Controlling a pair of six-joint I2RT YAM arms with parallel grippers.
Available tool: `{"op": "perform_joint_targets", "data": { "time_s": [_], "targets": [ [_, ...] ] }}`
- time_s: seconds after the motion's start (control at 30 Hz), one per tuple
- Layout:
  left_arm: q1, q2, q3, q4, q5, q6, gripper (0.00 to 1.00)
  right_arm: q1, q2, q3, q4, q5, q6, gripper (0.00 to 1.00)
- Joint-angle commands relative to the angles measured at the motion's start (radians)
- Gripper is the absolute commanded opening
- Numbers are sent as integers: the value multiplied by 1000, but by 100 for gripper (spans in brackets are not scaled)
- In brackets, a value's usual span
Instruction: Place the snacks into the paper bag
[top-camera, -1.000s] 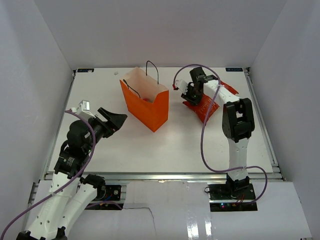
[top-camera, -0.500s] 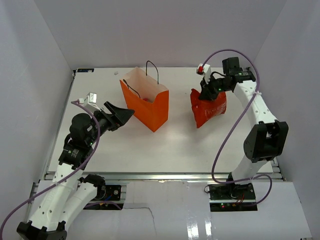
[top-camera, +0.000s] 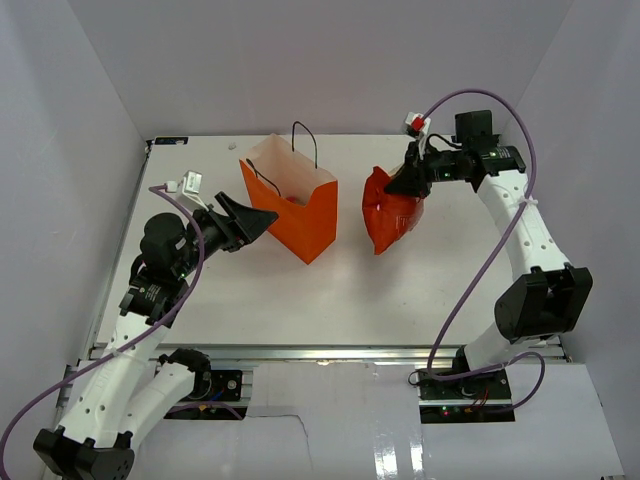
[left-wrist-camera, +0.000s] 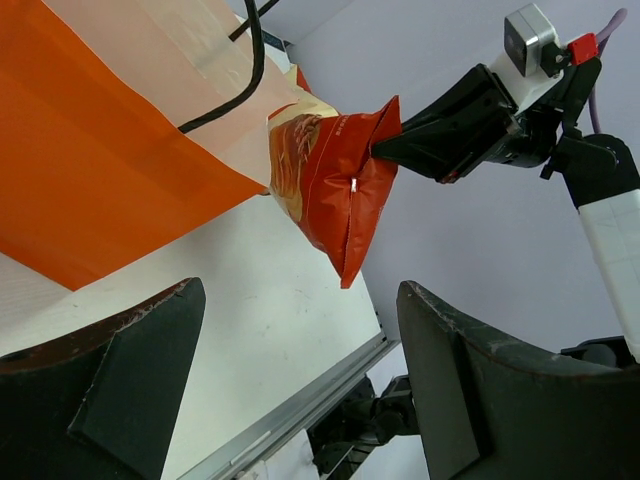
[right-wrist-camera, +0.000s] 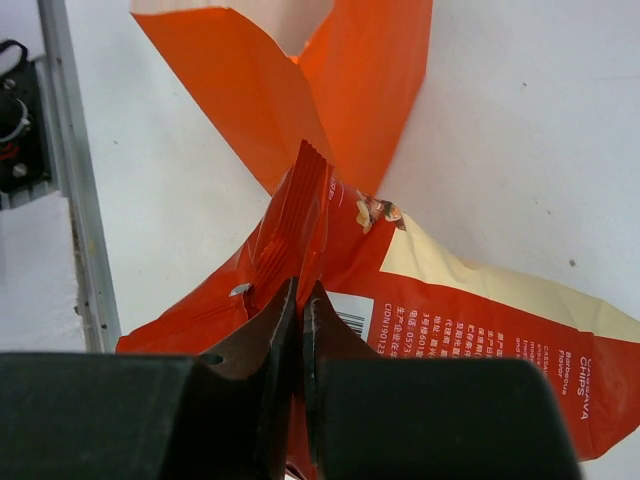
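Surface: white tabletop (top-camera: 400, 290), pale walls around.
Paper bag (top-camera: 300, 215): orange, upright, open at top, far centre-left.
Chip bag (top-camera: 385, 220): red, just right of paper bag, hanging by its top seam.
Right hand (top-camera: 403, 186): clenched on chip bag's seam.
Left hand (top-camera: 262, 222): released, fingers wide, just left of paper bag.

A white table (top-camera: 300, 290) fills the middle of the scene, boxed in by plain pale walls (top-camera: 330, 60) on the left, far and right. A metal rail (top-camera: 330, 352) runs along its near edge, and thinner rails run down its left and right edges. Small dark fittings (top-camera: 170, 141) sit at the two far corners. Nearer still lies a glossy white board (top-camera: 340, 430), marked by a thin dark crack (top-camera: 275, 411).
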Motion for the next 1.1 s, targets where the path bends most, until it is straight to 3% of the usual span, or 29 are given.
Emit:
{"op": "perform_joint_targets", "data": {
  "time_s": [0.0,0.13,0.3,0.6,0.83,0.9,1.07],
  "targets": [
    [-2,-2,36,22,22,-6,88,-6,-78,16,78,-131,72,8],
    [-2,7,53,21,20,-4,88,-9,-115,41,191,-191,193,8],
    [-2,12,65,21,15,-4,88,-9,-144,49,473,-243,435,8],
    [-3,36,120,22,34,-19,89,-9,-126,58,1028,-289,981,8],
    [-2,59,183,24,42,-7,89,-7,-38,226,1405,-225,1400,8],
    [-2,56,185,24,35,-7,89,-1,-3,309,1441,-173,1499,8],
    [-3,50,177,24,29,-10,89,63,80,524,1373,-108,1488,8]
  ]
}}
